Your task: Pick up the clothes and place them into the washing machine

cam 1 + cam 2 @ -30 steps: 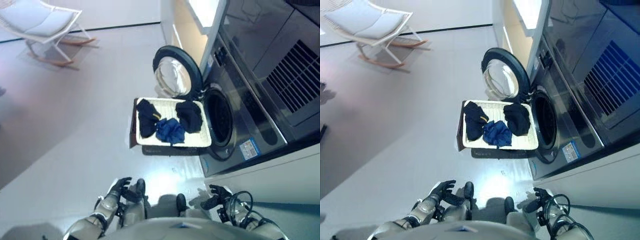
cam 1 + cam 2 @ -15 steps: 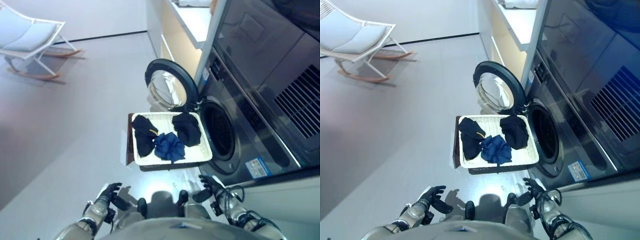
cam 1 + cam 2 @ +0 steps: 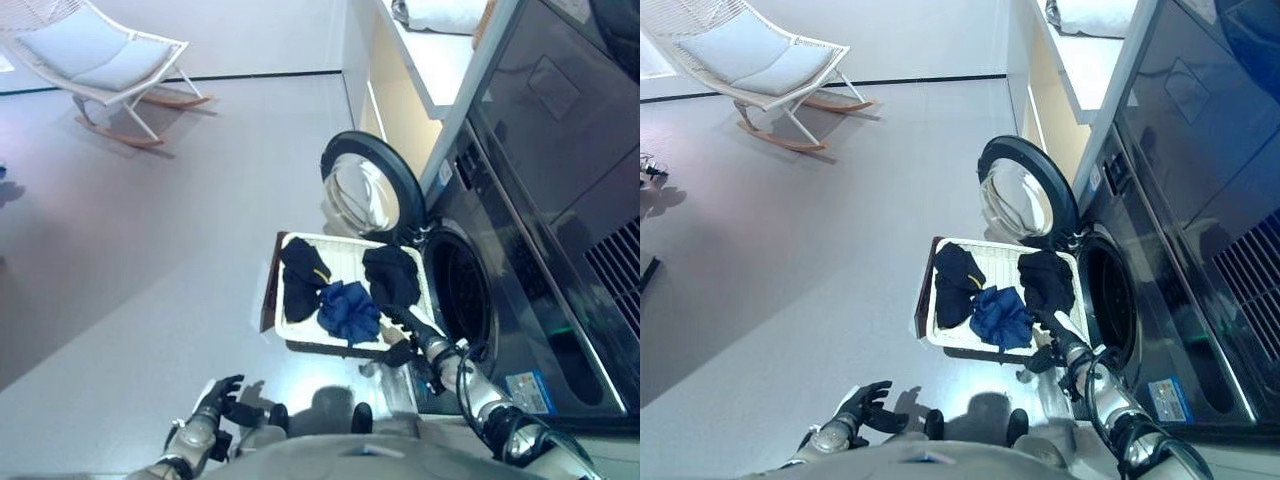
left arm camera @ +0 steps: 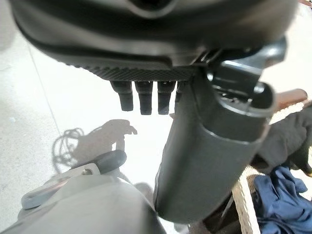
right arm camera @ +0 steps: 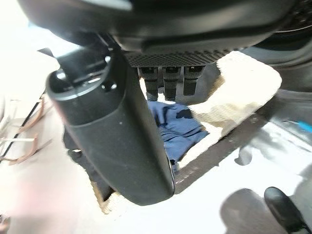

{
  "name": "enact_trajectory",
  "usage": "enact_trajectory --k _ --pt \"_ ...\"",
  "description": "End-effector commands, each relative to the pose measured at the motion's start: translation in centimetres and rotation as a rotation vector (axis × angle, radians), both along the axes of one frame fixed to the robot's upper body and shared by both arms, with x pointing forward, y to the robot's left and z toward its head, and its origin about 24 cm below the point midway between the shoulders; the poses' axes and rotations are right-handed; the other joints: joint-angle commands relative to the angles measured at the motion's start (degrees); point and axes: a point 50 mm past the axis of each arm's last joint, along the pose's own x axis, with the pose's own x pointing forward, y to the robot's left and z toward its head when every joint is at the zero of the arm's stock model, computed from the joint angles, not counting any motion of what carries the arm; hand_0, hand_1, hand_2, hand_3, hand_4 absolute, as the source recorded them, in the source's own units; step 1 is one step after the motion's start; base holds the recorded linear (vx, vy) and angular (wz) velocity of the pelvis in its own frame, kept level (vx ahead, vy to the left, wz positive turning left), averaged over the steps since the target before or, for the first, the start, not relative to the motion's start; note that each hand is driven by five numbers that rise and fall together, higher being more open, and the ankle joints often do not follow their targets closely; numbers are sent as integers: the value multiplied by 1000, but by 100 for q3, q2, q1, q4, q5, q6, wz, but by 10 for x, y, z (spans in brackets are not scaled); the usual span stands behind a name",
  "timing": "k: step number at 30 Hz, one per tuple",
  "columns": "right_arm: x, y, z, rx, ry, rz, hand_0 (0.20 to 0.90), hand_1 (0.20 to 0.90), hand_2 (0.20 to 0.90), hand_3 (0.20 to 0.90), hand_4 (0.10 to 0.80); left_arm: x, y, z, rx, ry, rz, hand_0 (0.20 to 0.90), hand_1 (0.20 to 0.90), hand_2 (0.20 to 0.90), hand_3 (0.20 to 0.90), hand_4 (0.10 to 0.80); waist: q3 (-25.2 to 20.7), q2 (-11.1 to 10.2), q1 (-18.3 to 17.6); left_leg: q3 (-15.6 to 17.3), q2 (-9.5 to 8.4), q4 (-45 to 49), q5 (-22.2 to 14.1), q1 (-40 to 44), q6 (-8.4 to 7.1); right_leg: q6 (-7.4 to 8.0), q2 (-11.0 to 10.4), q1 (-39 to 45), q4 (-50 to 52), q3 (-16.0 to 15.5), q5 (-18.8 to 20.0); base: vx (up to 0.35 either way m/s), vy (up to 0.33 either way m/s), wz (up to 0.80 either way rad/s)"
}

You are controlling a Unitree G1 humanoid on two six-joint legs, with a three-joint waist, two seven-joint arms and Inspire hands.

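A shallow white wicker basket rests on a low dark brown box in front of the washing machine's open drum. In it lie a black garment, a blue garment and another black garment. My right hand is open, its fingers straight over the basket's near corner on the machine side, next to the blue garment. My left hand hangs open and empty, low over the floor. The basket's rim shows past it in the left wrist view.
The machine's round door stands open beyond the basket. A white rocking chair stands far off on the left. A pale counter with a folded white cloth runs beside the machine. Bare floor lies to the basket's left.
The camera has shifted. My right hand has risen from low beside my body up to the basket's near corner. My left hand stays low.
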Motion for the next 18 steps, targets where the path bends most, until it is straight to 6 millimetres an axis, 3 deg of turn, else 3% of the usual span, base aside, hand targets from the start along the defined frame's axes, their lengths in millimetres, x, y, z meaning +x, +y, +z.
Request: enact_trajectory --k 1,11,13,14,15,18 --pt "42 35 38 105 -220 98 900 900 900 900 800 -22 23 -1 83 66 -13 900 900 900 900 800 -231 -230 113 -81 -333 2 -6 -423 210 559 -453 -66 737 -6 -429 37 3 14" --pt "73 17 58 -310 -297 318 900 900 900 900 800 -7 24 4 99 10 -51 900 900 900 900 800 8 -254 323 -250 -387 0 65 -778 208 599 -521 -200 646 -154 -386 -1 4 15" --pt "91 13 75 -555 -386 465 900 900 900 900 800 12 25 11 119 -58 -77 900 900 900 900 800 294 -209 383 -294 -407 27 156 -1091 185 582 -530 -499 720 -167 -366 -184 -5 11" --pt "92 14 75 -557 -390 466 900 900 900 900 800 13 24 11 119 -59 -75 900 900 900 900 800 291 -206 373 -295 -406 32 158 -1111 184 581 -531 -526 741 -166 -373 -310 -9 8" --pt "111 13 87 -693 -413 502 900 900 900 900 800 37 21 19 131 -135 -94 900 900 900 900 800 567 -142 419 -342 -408 59 272 -1437 150 554 -528 -873 823 -163 -315 -310 4 7" --pt "127 15 99 -790 -444 516 900 900 900 900 800 55 17 25 135 -190 -80 900 900 900 900 800 757 -74 463 -334 -417 145 362 -1757 146 514 -525 -1254 957 -85 -235 -223 33 5"
